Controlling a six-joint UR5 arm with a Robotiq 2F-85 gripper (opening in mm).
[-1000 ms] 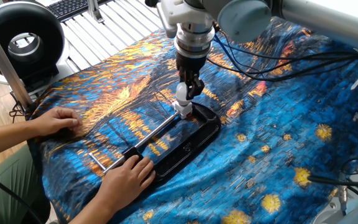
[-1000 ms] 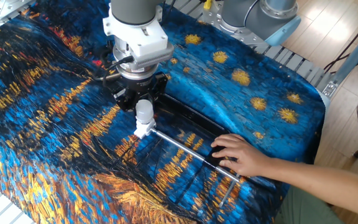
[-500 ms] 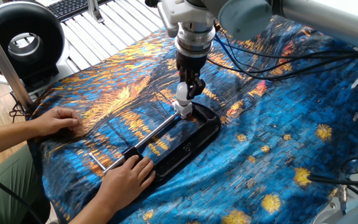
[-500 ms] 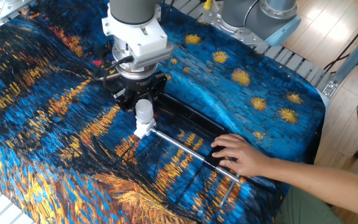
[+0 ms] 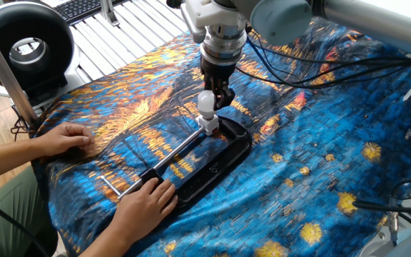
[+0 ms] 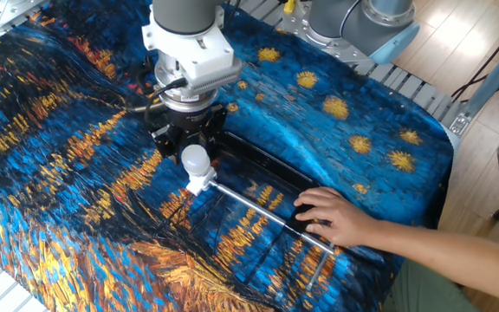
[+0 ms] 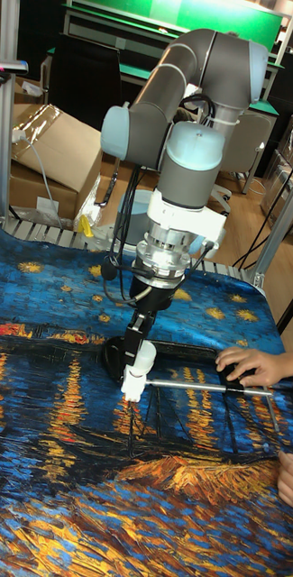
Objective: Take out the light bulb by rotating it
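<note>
Lighting: even, bright, diffuse in both fixed views; no hard shadows on the patterned cloth (image 5: 320, 157). Soft sheen showed on the black clamp frame and the metal rod (image 6: 267, 208). The light bulb (image 6: 195, 159) read near-white, its surface detail washed out. Tall fixed view: dimmer, warmer, with a saturated green panel (image 7: 191, 18) at the upper edge and a softer, slightly blurred background. Focus: adequate at centre throughout.

Item count: one light bulb (image 6: 195, 157); one white socket (image 6: 198, 181); one black clamp frame; one metal rod (image 6: 267, 213); one gripper (image 6: 191, 144); two human hands (image 5: 147, 203) (image 5: 64, 138); one patterned cloth (image 6: 50, 165) covering the table.
</note>
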